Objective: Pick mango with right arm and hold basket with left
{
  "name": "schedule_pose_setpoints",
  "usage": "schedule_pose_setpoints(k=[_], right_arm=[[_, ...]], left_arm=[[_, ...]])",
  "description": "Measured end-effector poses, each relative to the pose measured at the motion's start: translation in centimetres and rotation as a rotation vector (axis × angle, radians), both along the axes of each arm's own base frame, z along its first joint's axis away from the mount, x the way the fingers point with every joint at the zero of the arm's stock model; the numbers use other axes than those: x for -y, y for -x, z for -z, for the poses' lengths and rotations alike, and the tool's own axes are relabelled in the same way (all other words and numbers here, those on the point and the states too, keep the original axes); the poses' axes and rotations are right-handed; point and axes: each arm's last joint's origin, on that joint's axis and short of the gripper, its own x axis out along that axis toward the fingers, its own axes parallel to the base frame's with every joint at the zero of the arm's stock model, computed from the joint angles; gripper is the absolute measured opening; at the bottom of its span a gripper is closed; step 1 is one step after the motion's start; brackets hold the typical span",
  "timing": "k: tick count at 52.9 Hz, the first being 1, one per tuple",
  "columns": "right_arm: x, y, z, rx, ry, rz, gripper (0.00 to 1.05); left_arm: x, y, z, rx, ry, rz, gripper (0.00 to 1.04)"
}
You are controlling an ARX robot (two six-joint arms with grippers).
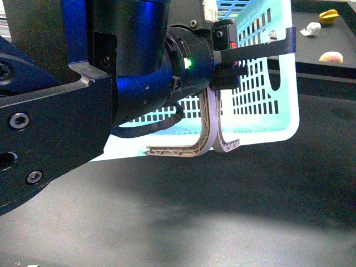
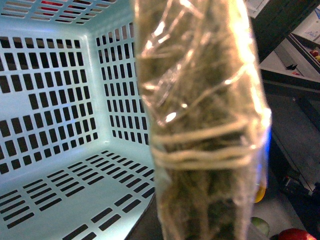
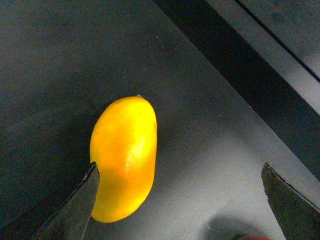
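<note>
Right gripper [image 3: 179,169] spread wide astride the small smooth yellow oval mango [image 3: 124,155] (hard by one finger): grasping step, seemingly; next, centre and close.

— Where does the basket [image 1: 261,105] sit?
— Behind the left arm [image 1: 111,67] and to its right. The arm fills the near left and covers the basket's left part. The left gripper's two fingers [image 1: 208,130] hang side by side against its near wall.
— And beyond it?
— A raised ledge [image 1: 311,47] at the far right, with a few small things [image 1: 331,57] on it.
— The mango [image 3: 125,155]?
— Lying on the table [image 3: 50,75], between the spread fingers [image 3: 75,210] of the right gripper [image 3: 179,170] — just beside one, well apart from the other.
</note>
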Motion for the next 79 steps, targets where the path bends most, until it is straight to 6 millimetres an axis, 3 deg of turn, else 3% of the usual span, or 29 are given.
schedule_pose_setpoints(k=[14, 35, 79], right_arm=[[0.6, -1.5, 2.4, -0.025, -0.019, 0.026, 0.96], [0.9, -4.6, 3.4, -0.013, 0.003, 0.030, 0.96], [0.2, -5.1, 6.6, -0.095, -0.024, 0.008, 0.96]], left_arm=[[0.0, 0.0, 0.0, 0.000, 0.000, 0.000, 0.05], [0.0, 0.0, 0.0, 0.000, 0.000, 0.000, 0.05], [0.0, 0.0, 0.0, 0.000, 0.000, 0.000, 0.05]])
